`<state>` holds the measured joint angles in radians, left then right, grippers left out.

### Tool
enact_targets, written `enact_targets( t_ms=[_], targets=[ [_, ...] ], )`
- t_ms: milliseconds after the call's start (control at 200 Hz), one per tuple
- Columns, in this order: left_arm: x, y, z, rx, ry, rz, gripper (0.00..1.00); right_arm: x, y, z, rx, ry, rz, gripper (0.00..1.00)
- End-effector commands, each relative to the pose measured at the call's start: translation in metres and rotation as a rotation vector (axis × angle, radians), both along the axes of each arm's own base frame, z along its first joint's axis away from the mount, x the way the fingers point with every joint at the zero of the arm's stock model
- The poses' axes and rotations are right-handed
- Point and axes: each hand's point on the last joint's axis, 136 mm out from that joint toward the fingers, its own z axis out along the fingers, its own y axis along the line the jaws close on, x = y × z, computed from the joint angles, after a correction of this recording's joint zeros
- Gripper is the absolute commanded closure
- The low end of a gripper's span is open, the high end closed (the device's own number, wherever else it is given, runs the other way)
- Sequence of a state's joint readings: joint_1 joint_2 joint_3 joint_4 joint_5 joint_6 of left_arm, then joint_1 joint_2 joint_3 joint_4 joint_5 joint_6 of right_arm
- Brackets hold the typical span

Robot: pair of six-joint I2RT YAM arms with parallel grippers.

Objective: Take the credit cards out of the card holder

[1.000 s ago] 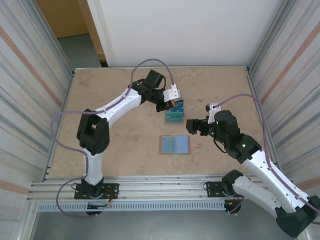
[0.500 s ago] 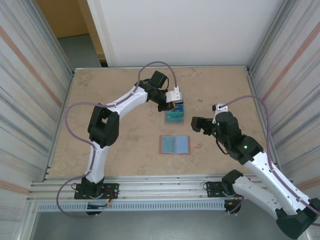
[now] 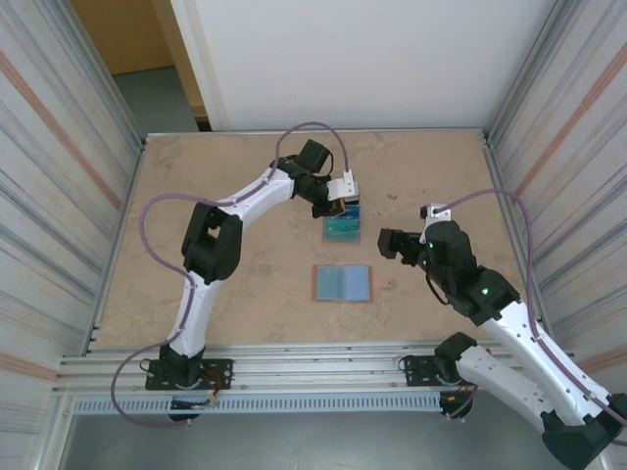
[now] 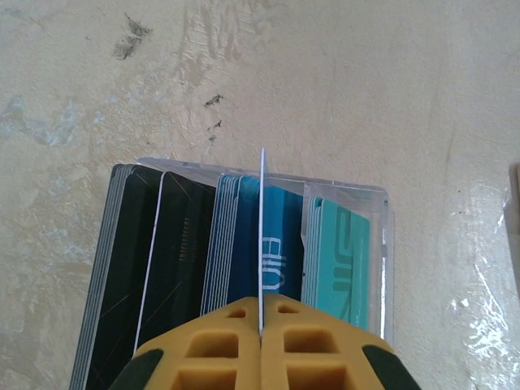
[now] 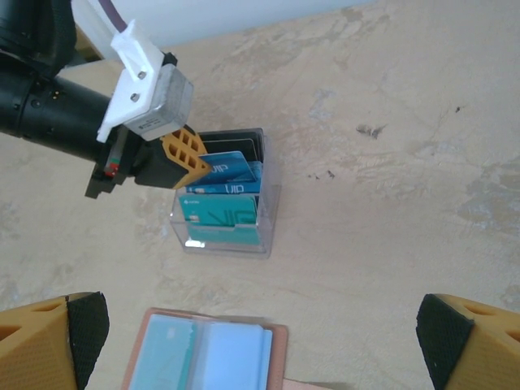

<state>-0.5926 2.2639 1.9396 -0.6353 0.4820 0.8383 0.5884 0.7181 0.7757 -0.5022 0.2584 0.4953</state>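
The card holder (image 3: 342,283) is a pinkish-brown wallet lying open and flat at mid-table, its light-blue panels (image 5: 203,357) facing up. Behind it stands a clear stand (image 3: 342,229) packed with black, blue and teal credit cards (image 4: 345,260). My left gripper (image 3: 338,207) hovers over that stand, shut on one blue card (image 5: 231,168), seen edge-on as a thin white line (image 4: 262,236) between the yellow pads (image 4: 227,349). My right gripper (image 3: 384,243) is open to the right of the stand and wallet, its fingertips (image 5: 49,341) wide apart with nothing between them.
Metal frame walls close in the table on the left and right, and a white wall stands at the back. Bare tabletop (image 3: 225,264) stretches left of the wallet. The wallet's snap tab (image 3: 387,285) sticks out to the right.
My right gripper has drawn slightly to the right, away from the stand. The left arm's elbow has swung right, while its gripper stays over the stand with the card.
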Motion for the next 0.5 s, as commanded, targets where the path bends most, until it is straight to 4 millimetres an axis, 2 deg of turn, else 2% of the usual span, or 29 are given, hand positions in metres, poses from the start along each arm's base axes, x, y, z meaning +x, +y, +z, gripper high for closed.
enact_targets(
  t_ms=[0,100,241,361,496],
  targets=[
    [0.0,0.001,-0.003,0.01,0.014,-0.021,1.0,0.0,-0.003,0.006,0.027,-0.014,-0.019,0.01],
    [0.0,0.002,-0.008,0.022,0.031,-0.014,1.0,0.0,-0.002,0.005,0.025,-0.01,-0.017,0.01],
    [0.0,0.002,-0.006,0.023,0.053,0.004,0.83,-0.001,-0.001,0.004,0.026,-0.006,-0.011,0.01],
    [-0.003,0.001,0.003,0.01,0.056,0.008,0.77,0.0,0.0,0.002,0.027,0.004,-0.007,0.01],
    [-0.004,0.002,0.018,0.0,0.037,0.015,0.77,0.002,-0.001,0.001,0.028,0.01,-0.025,0.01]
  ],
)
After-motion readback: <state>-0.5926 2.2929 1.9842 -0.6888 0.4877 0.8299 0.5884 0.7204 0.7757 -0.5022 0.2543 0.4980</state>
